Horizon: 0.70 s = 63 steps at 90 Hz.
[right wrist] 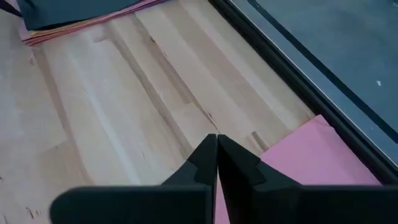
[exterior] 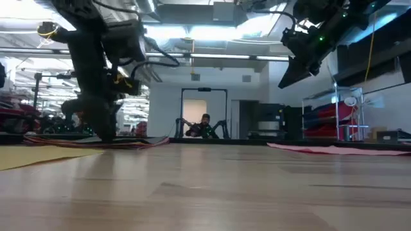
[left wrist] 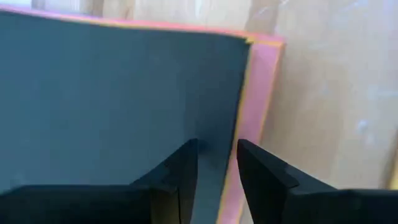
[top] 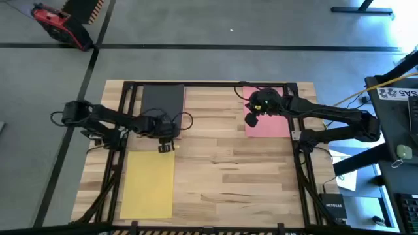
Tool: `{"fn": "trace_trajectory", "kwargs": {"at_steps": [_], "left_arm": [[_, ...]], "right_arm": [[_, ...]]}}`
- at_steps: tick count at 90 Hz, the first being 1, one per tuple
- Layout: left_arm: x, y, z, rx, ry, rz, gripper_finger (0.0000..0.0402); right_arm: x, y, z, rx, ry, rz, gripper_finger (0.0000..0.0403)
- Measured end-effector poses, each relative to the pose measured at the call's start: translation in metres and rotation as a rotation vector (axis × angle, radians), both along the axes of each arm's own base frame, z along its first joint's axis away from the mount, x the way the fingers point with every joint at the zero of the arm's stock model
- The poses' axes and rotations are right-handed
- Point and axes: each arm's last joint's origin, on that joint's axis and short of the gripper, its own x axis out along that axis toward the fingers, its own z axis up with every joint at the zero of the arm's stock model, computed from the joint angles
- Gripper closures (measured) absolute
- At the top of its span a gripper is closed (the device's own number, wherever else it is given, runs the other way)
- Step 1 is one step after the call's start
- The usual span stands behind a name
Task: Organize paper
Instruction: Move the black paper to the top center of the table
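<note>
A stack of paper with a black sheet (top: 162, 104) on top lies at the far left; pink and yellow edges (left wrist: 261, 93) show beneath it. A yellow sheet (top: 149, 183) lies flat near the front left. A pink sheet (top: 271, 123) lies flat at the far right. My left gripper (left wrist: 217, 155) is down at the stack's near end, open by a narrow gap, its fingers over the black sheet's edge. My right gripper (right wrist: 216, 142) is shut on nothing, raised above the pink sheet's left edge (exterior: 292, 74). My left gripper's fingers point down at the black sheet's edge (left wrist: 233, 134), one finger over the black sheet and one over the pink margin. Whether the fingertips touch the paper, I cannot tell.
A dark metal frame (top: 209, 83) runs along the table's far edge and down both sides. Bare wood (top: 228, 170) fills the middle and near right. A person sits in the room beyond the table (exterior: 205, 125).
</note>
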Motion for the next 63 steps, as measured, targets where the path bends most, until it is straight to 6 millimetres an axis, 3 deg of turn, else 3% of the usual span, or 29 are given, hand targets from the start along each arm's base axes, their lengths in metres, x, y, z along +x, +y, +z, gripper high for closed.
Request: {"fn": "trace_trajectory", "kwargs": {"at_steps": [24, 51, 63], "left_arm": [[0.001, 0.000, -0.005, 0.016, 0.050, -0.067, 0.0313], [0.001, -0.003, 0.002, -0.086, 0.083, -0.052, 0.0391], [0.002, -0.004, 0.005, -0.118, 0.075, -0.038, 0.0399]], "right_arm": [[0.000, 0.000, 0.000, -0.004, 0.003, -0.005, 0.0403], [0.000, 0.000, 0.000, -0.004, 0.003, -0.005, 0.0403], [0.000, 0.000, 0.000, -0.004, 0.002, -0.005, 0.0403]]}}
